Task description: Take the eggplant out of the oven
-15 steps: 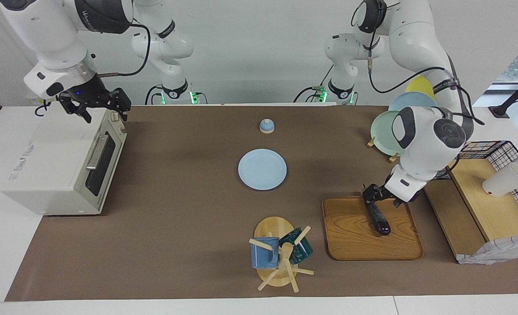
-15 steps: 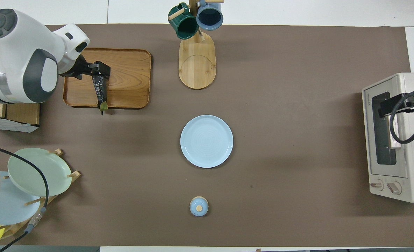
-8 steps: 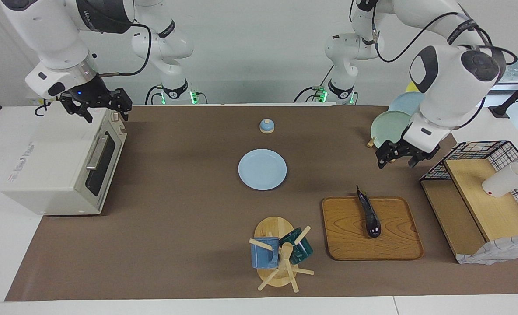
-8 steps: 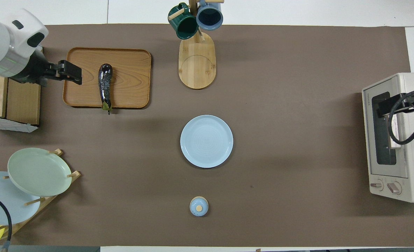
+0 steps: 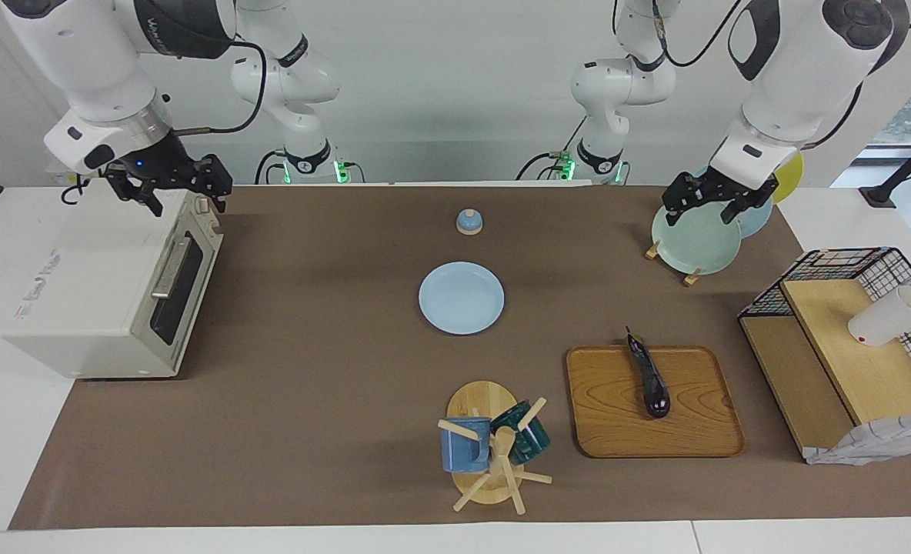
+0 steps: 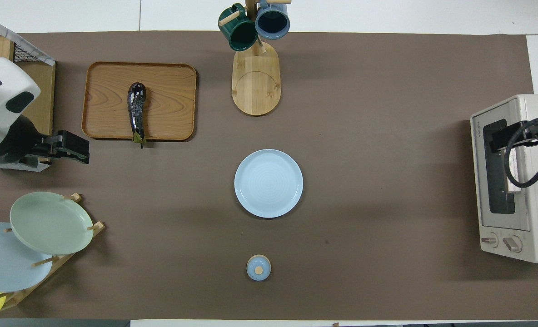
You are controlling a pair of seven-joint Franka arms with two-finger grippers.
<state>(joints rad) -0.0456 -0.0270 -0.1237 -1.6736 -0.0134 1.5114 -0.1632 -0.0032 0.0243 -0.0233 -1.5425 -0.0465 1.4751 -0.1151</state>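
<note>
The slim dark eggplant (image 5: 648, 375) (image 6: 136, 111) lies on the wooden tray (image 5: 694, 431) (image 6: 169, 91) toward the left arm's end of the table, with nothing touching it. My left gripper (image 5: 702, 211) (image 6: 83, 150) hangs open and empty, high between the plate rack and the tray. The off-white oven (image 5: 94, 300) (image 6: 523, 245) stands at the right arm's end with its glass door shut. Above the oven's top, my right gripper (image 5: 185, 201) waits open with nothing in it.
A light blue plate (image 5: 461, 298) lies mid-table, and a small blue lid (image 5: 468, 221) sits nearer the robots. The mug tree (image 5: 494, 454) holds two mugs beside the tray. A plate rack (image 5: 694, 245) and a wire-and-wood shelf (image 5: 840, 338) stand at the left arm's end.
My left gripper has let go of the eggplant on the tray, risen and drawn back to between the tray and the plate rack. The eggplant stays on the tray. The right arm has not moved.
</note>
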